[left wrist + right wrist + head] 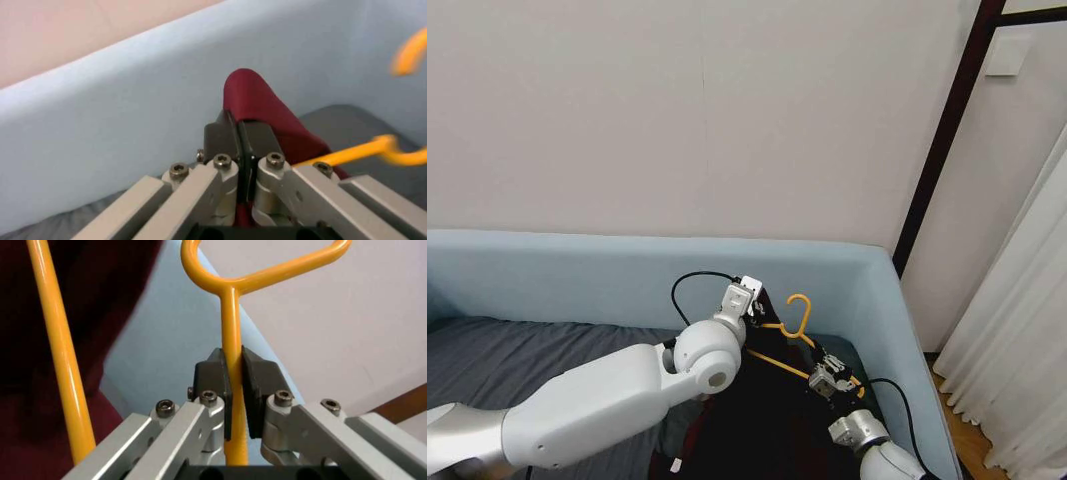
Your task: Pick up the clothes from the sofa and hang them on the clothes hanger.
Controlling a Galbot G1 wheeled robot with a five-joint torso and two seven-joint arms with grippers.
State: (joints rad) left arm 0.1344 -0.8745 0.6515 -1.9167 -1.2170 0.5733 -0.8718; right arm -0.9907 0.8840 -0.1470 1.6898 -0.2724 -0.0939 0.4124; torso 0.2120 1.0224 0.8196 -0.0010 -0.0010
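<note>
Dark red garment (257, 100) is hanging in a soft fold from the left pincer (237, 142), whose two black pads are pressing together on a raised peak of the cloth, so this pincer is closed and holding the garment. The fabric is looking plain and smooth, deep wine in the left wrist view and almost black in the head view. There it is draping down in a broad dark sheet over the right end of the sofa (577, 270). The left arm is reaching up from the lower left, with its pincer lifted in front of the sofa's pale blue back, above the grey seat cushion (507, 350).

An orange-yellow hanger (230, 325) is sitting just beside the lifted fold. The right pincer (233, 372) is gripping one of its sloping arms just beside the hook, pads drawn narrow around the rod. One arm of the hanger is running along the edge of the dark cloth. In the head view the hook is standing up against the sofa back, between the two pincers, and the hanger's arm is slanting across the garment
</note>
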